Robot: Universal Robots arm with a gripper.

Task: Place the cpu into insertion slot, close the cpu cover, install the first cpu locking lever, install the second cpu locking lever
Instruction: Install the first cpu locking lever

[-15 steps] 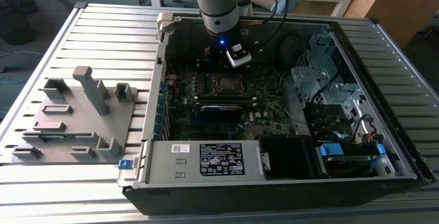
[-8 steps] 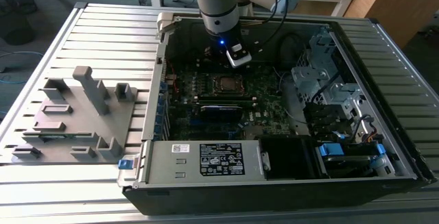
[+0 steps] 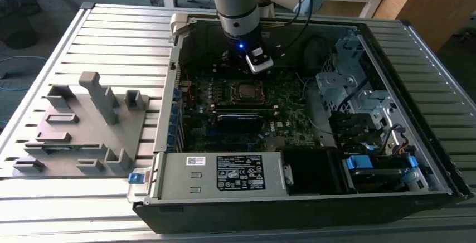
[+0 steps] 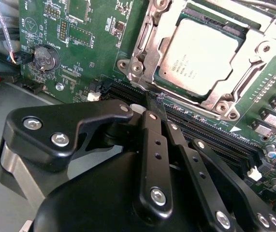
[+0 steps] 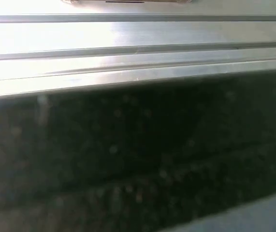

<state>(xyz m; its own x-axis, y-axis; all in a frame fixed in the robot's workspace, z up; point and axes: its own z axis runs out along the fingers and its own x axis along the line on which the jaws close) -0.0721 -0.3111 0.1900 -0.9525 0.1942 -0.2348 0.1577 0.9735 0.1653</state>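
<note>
1. The cpu (image 4: 200, 53) is seen seated in the insertion slot (image 3: 246, 100) on the motherboard (image 4: 79, 38). The board lies inside the open computer case (image 3: 416, 48), which rests on the slatted tabletop (image 3: 111, 31).
2. The cpu cover (image 4: 145, 41) is laid flat over the chip, its cut-out framing the silver top. Whether either locking lever is latched cannot be told.
3. The pincer (image 4: 155, 99) is held just beside the socket's edge, above the long memory slots (image 4: 210, 130). Its black fingers (image 4: 154, 145) are drawn together at the tips, and nothing is gripped between them.
4. The chip is judged light, stiff and easily damaged (its underside contacts and the socket's pins most of all), so it would best be taken by its edges only.
5. The cover is judged thin, rigid and hinged. The levers are likely springy wire, best pushed near their free ends.
</note>
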